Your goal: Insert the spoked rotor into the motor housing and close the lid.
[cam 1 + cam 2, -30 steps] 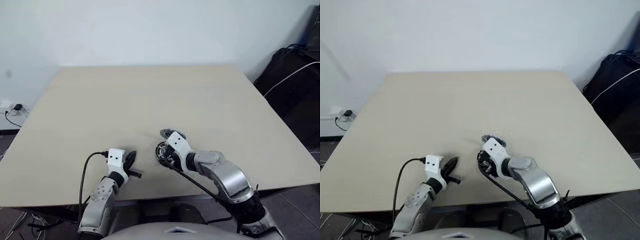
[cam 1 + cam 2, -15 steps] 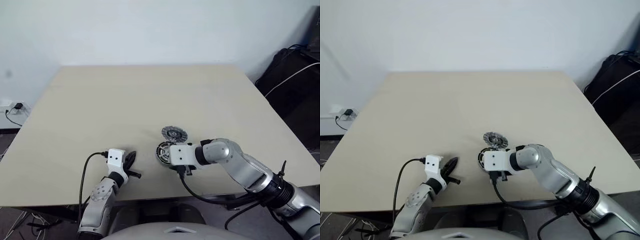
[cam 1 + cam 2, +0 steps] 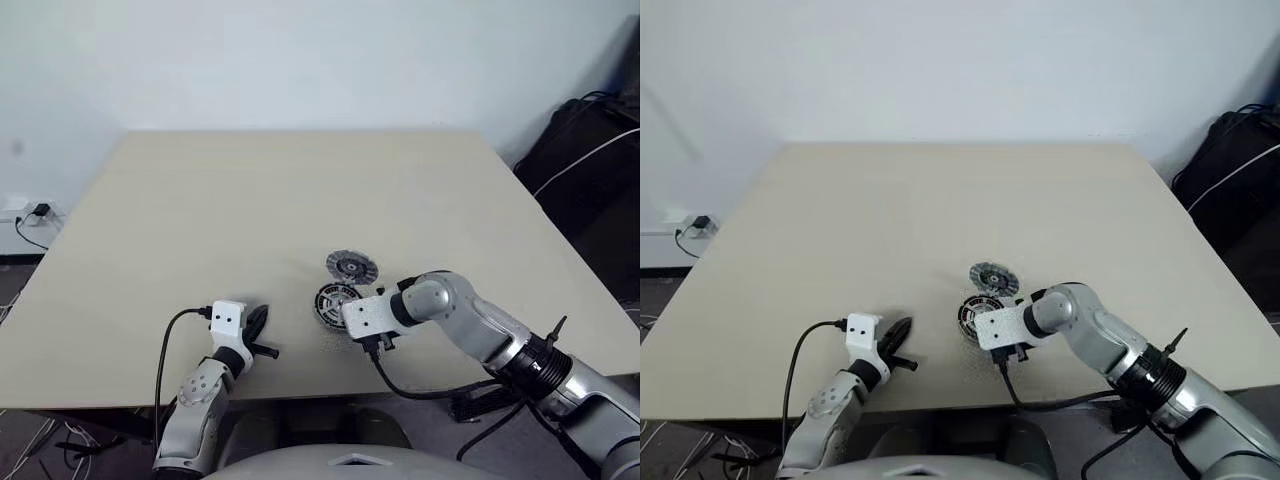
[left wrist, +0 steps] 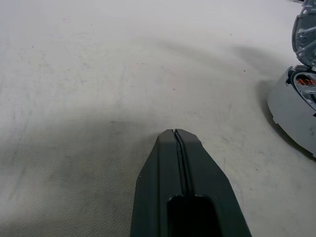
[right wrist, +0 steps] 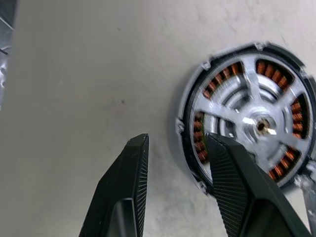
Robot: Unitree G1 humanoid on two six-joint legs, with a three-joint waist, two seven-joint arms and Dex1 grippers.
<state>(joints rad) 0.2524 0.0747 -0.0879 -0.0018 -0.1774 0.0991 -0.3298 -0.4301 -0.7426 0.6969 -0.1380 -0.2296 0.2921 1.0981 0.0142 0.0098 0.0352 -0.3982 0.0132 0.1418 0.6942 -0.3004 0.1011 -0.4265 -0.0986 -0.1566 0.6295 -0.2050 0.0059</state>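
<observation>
On the table (image 3: 200, 200), the right end effector (image 5: 180, 148) has been swung aside, fingers spread and empty, uncovering the motor housing (image 3: 335, 301) with the spoked rotor (image 5: 256, 126) seated, lid (image 3: 351, 266) at one o'clock of it, hinged open.

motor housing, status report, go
Left gripper shut, idle. Right gripper open over round silver copper-coiled motor housing, spoked rotor seated. Round grey lid hinged open, alongside.
</observation>
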